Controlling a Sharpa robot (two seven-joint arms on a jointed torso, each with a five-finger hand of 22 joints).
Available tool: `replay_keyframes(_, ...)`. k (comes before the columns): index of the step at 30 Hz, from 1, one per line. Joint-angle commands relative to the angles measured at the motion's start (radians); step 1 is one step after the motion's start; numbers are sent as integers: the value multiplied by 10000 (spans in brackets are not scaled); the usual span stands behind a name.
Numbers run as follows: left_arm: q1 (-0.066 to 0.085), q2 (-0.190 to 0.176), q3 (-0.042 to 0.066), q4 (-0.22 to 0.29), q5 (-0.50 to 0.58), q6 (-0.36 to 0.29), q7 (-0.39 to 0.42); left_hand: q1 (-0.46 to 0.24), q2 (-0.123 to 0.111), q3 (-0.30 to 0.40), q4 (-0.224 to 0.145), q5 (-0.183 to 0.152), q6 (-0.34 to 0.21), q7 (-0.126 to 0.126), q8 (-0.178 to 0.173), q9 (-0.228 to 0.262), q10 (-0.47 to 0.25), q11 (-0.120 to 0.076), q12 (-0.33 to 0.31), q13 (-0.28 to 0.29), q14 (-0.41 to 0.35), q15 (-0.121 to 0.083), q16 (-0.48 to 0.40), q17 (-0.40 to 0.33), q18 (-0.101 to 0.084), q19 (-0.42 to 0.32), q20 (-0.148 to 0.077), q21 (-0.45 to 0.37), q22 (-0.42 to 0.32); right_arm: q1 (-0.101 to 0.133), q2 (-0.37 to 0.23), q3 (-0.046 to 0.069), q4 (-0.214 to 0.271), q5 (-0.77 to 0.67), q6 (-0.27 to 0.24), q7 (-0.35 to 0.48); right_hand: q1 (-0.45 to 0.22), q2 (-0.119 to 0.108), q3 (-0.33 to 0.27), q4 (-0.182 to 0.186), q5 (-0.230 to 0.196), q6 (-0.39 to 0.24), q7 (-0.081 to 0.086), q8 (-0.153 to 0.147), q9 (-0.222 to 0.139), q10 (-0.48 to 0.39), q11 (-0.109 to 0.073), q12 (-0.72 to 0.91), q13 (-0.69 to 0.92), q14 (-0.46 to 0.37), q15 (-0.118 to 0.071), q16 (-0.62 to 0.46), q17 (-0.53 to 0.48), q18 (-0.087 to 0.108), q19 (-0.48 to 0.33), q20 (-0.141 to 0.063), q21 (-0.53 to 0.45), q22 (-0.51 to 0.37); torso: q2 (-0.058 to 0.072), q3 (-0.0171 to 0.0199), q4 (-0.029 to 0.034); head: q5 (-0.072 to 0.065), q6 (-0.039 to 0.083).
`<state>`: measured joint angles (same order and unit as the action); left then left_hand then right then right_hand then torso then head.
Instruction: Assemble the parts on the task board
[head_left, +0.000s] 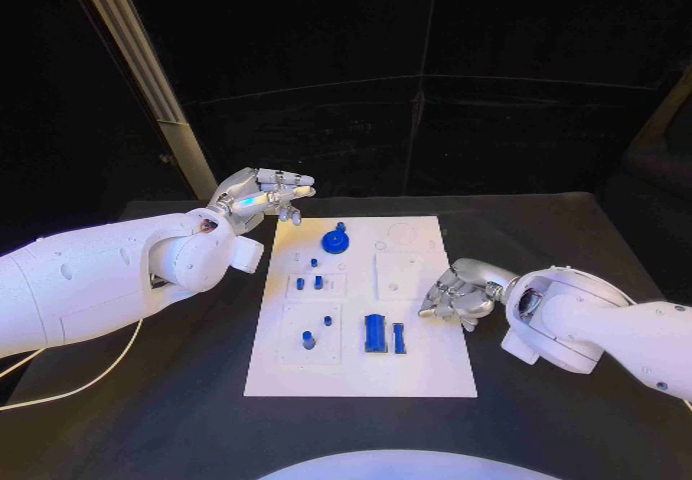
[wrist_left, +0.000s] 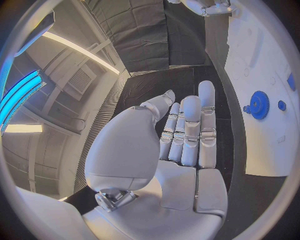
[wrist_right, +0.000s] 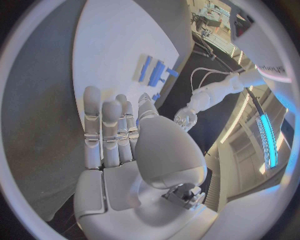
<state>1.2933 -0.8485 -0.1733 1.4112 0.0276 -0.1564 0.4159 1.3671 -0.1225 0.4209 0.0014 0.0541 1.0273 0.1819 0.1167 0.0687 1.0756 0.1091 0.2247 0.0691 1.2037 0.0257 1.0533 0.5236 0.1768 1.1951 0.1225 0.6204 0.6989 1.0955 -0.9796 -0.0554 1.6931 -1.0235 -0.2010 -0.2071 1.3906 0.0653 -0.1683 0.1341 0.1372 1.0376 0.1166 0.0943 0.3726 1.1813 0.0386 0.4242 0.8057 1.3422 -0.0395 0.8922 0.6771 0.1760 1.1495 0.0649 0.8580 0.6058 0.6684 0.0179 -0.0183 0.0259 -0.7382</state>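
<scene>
The white task board (head_left: 361, 375) lies in the middle of the table. On it I see a blue gear (head_left: 335, 240) at the far end, small blue pegs (head_left: 309, 283) in the middle, and two long blue blocks (head_left: 385, 334) nearer me. My left hand (head_left: 267, 195) hovers above the board's far left corner. Its fingers (wrist_left: 187, 130) are straight and its palm is empty, with the gear (wrist_left: 258, 105) lying off to its side. My right hand (head_left: 454, 292) hovers at the board's right edge, holding nothing. Beyond its fingers (wrist_right: 106, 130) are the blue blocks (wrist_right: 153, 70).
Black table (head_left: 577, 230) surrounds the board on all sides. A pale slanted post (head_left: 152, 90) rises behind the far left corner. A cable (head_left: 87, 385) trails under my left arm.
</scene>
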Motion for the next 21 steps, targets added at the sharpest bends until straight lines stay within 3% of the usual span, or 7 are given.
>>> replay_keyframes(1,16,56,-52,-43,683,259,74,-125,24,-101,0,-16,-77,-5,57,-15,-73,32,43,-7,-110,0,-67,-30,59,-81,15,-77,-20,130,113,6,-666,4200,-462,3389,714,232,179,-330,-175,-221,161,-145,-80,-320,114,-1241,-1251,-488,157,-1681,-1232,69,-283,128,-1185,-929,-164,-63,-13,-124,352)
replay_keyframes(6,14,310,-151,-408,1111,418,144,-240,-31,-251,59,-20,-93,-54,66,-14,-96,9,77,-6,-262,2,-216,-242,62,-158,26,-169,-83,239,660,14,-2027,6265,-407,4963,1033,303,149,-418,-258,-695,536,-324,-456,-689,611,-2950,-3230,-1768,763,-4281,-2575,-15,-1287,652,-3291,-2267,-349,-115,-53,-177,747)
replay_keyframes(10,3,613,-184,-917,1308,402,241,-351,-70,-642,175,-74,-332,-115,-37,-34,-215,12,46,-37,-1343,106,-1796,-1036,45,-1191,104,-1109,-639,271,1350,79,-3203,7331,-438,5863,897,301,8,-680,-405,-1108,753,-295,-1103,-954,1033,-3573,-5023,-3024,1494,-6794,-4253,32,-2204,1476,-5678,-3862,-445,-127,-124,-239,1242)
replay_keyframes(12,-7,733,-189,-1118,1372,381,289,-387,-37,-734,249,15,-430,-139,-99,-34,-242,65,-45,-51,-1895,240,-2832,-1520,-21,-1852,229,-1713,-1003,275,1628,153,-3604,7558,-411,6093,774,309,-25,-811,-428,-1166,778,-298,-1291,-1062,1090,-3571,-5461,-3055,1592,-7209,-4639,101,-2157,1637,-6111,-4189,-476,-127,-135,-260,1298)
replay_keyframes(14,-43,995,-193,-1530,1507,339,378,-378,30,-1010,358,-27,-555,-202,-229,-24,-291,326,-355,-53,-2400,652,-4749,-2393,-119,-3057,590,-3014,-1897,278,2081,244,-4256,7907,-349,6398,512,298,-59,-1150,-521,-1284,744,-299,-1636,-1259,1230,-3549,-6161,-2935,1680,-7733,-5215,121,-1994,1766,-6715,-4656,-561,-107,-163,-283,1480)
replay_keyframes(17,-86,1335,-194,-2019,1653,199,486,-330,79,-1342,404,-55,-586,-348,-348,-25,-539,646,-744,-61,-3078,1092,-6219,-3059,-258,-4196,1048,-4115,-2695,279,2496,313,-4862,8390,-332,6639,500,478,119,-1562,-514,-1277,738,-315,-1900,-1285,1209,-3596,-6655,-2545,1649,-7948,-5562,94,-1594,1714,-6961,-4900,-627,-87,-102,-350,1646)
replay_keyframes(21,-130,1611,-194,-2437,1775,30,587,-155,265,-1794,420,27,-478,-336,-468,-22,-605,714,-1144,-65,-3109,1285,-7501,-3721,54,-4686,1484,-4838,-3464,279,2843,364,-5400,8689,-293,6826,291,545,188,-1919,-516,-1196,796,-317,-2176,-1185,1184,-3600,-7086,-2174,1603,-8174,-5880,96,-1236,1656,-7180,-5117,-627,-61,-96,-325,1762)
